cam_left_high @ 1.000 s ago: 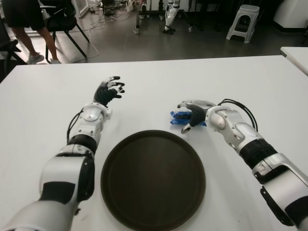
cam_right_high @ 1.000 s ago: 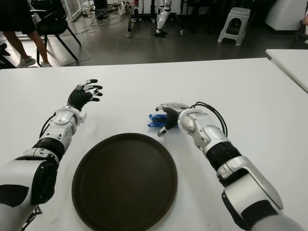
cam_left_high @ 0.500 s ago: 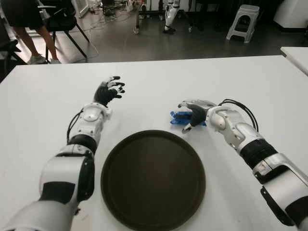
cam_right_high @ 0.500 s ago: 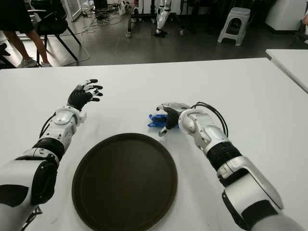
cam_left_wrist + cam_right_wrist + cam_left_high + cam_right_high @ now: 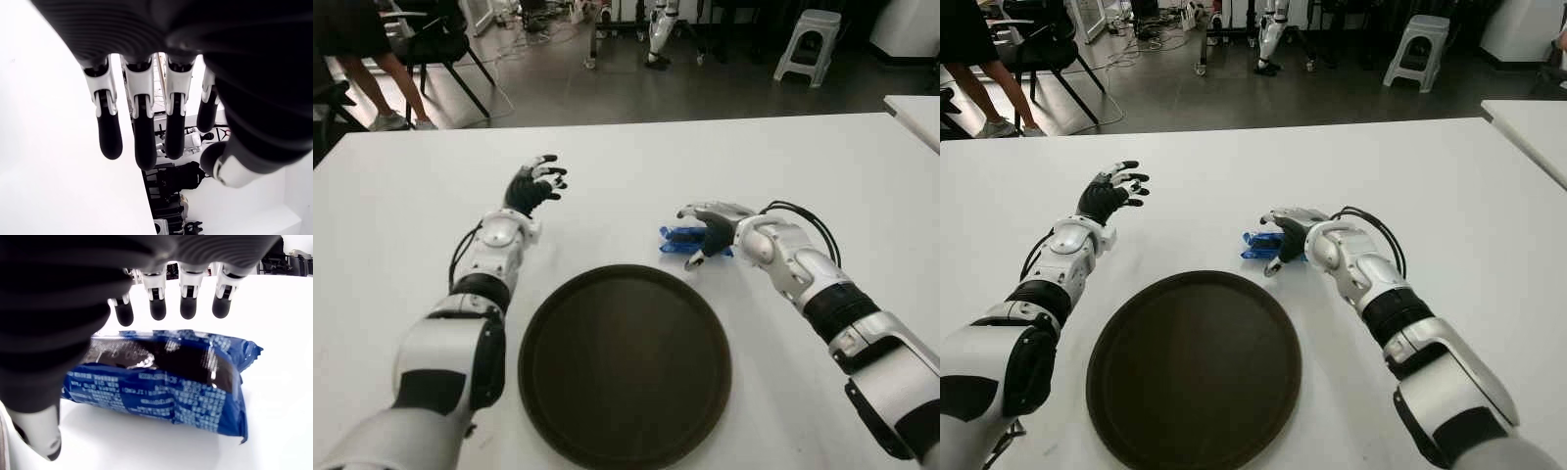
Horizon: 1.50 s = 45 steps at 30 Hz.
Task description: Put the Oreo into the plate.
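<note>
The plate (image 5: 625, 364) sits nearest, a dark round tray with nothing in it; just beyond its far right rim the right hand (image 5: 707, 233) hovers over the Oreo (image 5: 161, 377), a blue packet lying flat on the table (image 5: 822, 166); in the right wrist view the fingers (image 5: 189, 306) hang extended past the packet's far edge and the thumb sits off its near corner, so the hand is open around it and grips nothing yet. Compared with a second ago, the hand has barely shifted, only edging slightly toward the packet, and the packet has not moved; I judge this a slow settling into a grasp, with closing, lifting and the short carry to the plate all still to do. Farther off on the other side, the left hand (image 5: 534, 185) shows beyond the plate's left, fingers spread and holding nothing, unchanged.
</note>
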Tool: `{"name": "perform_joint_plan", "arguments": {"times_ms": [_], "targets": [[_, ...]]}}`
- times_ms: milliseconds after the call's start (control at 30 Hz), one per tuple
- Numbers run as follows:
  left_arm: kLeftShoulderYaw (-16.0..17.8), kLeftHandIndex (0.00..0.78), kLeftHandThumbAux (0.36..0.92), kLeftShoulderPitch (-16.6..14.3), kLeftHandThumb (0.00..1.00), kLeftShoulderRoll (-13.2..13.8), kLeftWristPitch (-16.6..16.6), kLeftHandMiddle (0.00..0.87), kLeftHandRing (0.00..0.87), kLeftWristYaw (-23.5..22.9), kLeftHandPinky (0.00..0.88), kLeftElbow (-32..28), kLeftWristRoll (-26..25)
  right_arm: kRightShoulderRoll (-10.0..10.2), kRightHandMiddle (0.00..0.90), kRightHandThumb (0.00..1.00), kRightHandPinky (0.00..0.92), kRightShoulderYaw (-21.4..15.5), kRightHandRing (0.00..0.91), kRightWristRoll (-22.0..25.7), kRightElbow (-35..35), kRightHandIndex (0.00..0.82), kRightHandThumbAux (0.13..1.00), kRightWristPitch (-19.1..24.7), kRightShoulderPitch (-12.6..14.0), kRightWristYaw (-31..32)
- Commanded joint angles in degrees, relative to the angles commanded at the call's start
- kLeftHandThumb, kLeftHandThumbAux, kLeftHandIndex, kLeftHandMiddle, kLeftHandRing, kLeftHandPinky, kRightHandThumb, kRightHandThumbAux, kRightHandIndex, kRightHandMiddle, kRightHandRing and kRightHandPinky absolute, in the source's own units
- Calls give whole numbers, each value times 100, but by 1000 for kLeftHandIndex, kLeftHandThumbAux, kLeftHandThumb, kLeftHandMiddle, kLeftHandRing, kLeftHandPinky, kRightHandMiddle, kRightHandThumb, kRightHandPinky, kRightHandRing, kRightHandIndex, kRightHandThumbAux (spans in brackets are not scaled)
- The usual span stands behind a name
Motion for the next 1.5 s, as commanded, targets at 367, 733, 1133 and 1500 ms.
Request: {"name": "perform_joint_plan", "arguments": {"times_ms": [367,733,1133,1500], "targets": [[34,188,669,-3,99,-23,1,312,350,-3,377,-2,-38,-74,21,0,58,77,20,-42,-170,49,674,-59,88,181],[34,185,661,-13,100,-35,17,307,332,10,362,-8,-40,-123,41,0,65,191,36,-97,-146,61,660,-224,69,460],[-38,185,672,-11,91,-25,-4,313,330,59,347,-14,26,-187,54,0,60,434,42,-266,-189,77,650,-361,103,613],[-46,183,668,-12,104,-21,-12,317,331,91,358,-7,29,-213,61,0,63,474,47,-273,-461,71,665,-228,279,655]]}}
